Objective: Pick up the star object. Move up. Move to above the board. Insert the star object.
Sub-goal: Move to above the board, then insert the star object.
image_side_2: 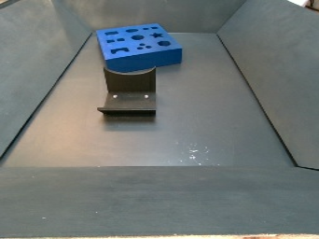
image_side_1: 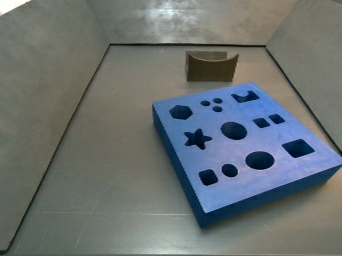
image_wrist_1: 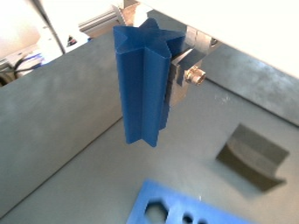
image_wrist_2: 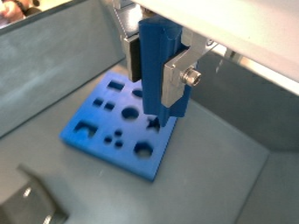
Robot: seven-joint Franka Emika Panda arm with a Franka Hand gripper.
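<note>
My gripper (image_wrist_1: 160, 77) is shut on the star object (image_wrist_1: 145, 87), a tall ridged blue peg that hangs upright between the fingers in both wrist views (image_wrist_2: 162, 66). A silver finger (image_wrist_2: 179, 80) presses one side and a dark pad (image_wrist_2: 135, 57) the other. The board (image_wrist_2: 91, 129), a thick blue square block with shaped holes, lies on the floor below. The peg's lower end hangs well above it, near the star hole (image_wrist_2: 156, 125). The board also shows in both side views (image_side_1: 254, 202) (image_side_2: 137, 63). The gripper and the peg are out of both side views.
The fixture (image_side_1: 210, 66), a dark olive notched block (image_side_2: 129, 93), stands on the floor just beside the board (image_wrist_1: 251, 156). Grey walls (image_side_1: 60, 60) close in the floor on all sides.
</note>
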